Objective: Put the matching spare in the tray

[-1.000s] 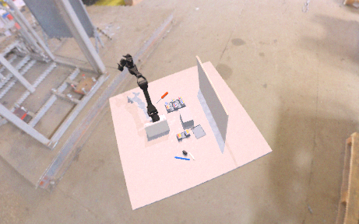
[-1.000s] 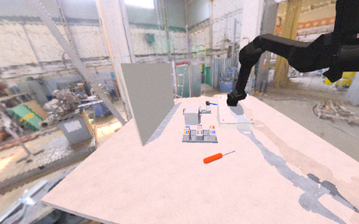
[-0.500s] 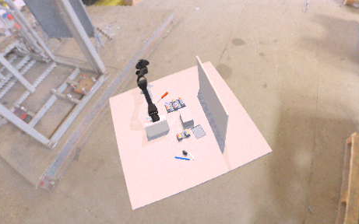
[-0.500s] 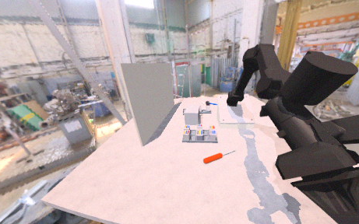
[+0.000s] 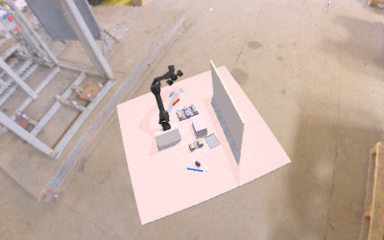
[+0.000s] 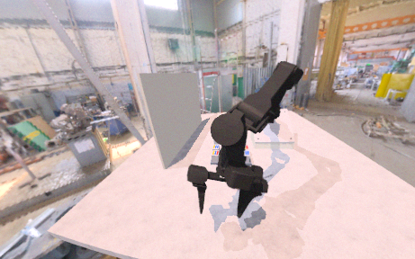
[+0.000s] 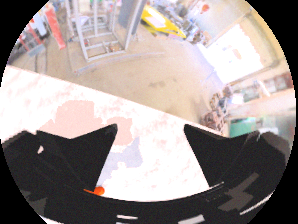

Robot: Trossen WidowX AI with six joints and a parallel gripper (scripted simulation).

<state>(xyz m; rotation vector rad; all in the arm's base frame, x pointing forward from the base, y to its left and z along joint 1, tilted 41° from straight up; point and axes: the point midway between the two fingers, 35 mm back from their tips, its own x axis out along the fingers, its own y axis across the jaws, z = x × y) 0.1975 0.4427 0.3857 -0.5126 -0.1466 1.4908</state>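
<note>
My gripper is open and empty, with its fingers wide apart. It hangs over the table by the orange-handled screwdriver, close to the units. Several small units with coloured marks sit in a group in the top view; the arm partly hides them in the exterior view. A smaller marked group sits beside a flat grey square, which looks like the tray and seems empty. A small upright grey panel stands near it. Which unit is the mounted one, and all codes, cannot be made out.
A tall grey wall stands along one side of the table. A pale box-like block is beside the arm's base. The screwdriver lies near the larger group. A blue stick and a dark knob lie farther off.
</note>
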